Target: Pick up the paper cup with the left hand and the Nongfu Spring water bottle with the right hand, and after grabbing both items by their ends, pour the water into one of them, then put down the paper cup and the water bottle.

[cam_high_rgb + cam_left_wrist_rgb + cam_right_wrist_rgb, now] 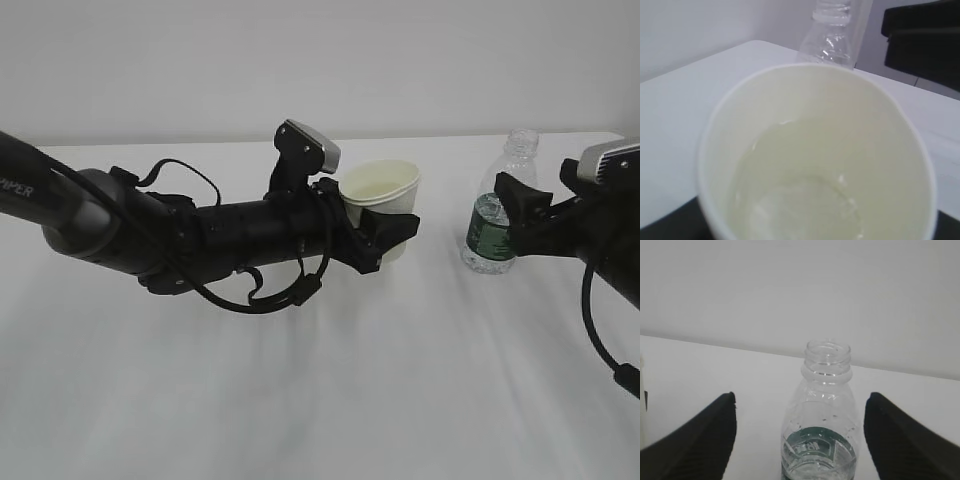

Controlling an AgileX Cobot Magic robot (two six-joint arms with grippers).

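Note:
My left gripper [393, 237], on the arm marked PIPER, is shut on the lower part of the white paper cup [384, 187]. The cup leans slightly, mouth up. The left wrist view looks straight into the cup [820, 150], where clear water [800, 200] covers the cream bottom. To the right, the Nongfu Spring water bottle [494, 215] stands upright and uncapped on the table, with water low inside [820, 465]. My right gripper [800, 440] is open. Its fingers [700, 440] flank the bottle [823, 405] with a gap on each side.
The bottle rests on a white table [300, 400] whose far edge meets a plain pale wall [200, 70]. The right arm's black body [922, 45] sits just to the right of the bottle [832, 35] in the left wrist view. The two arms are about a hand's width apart.

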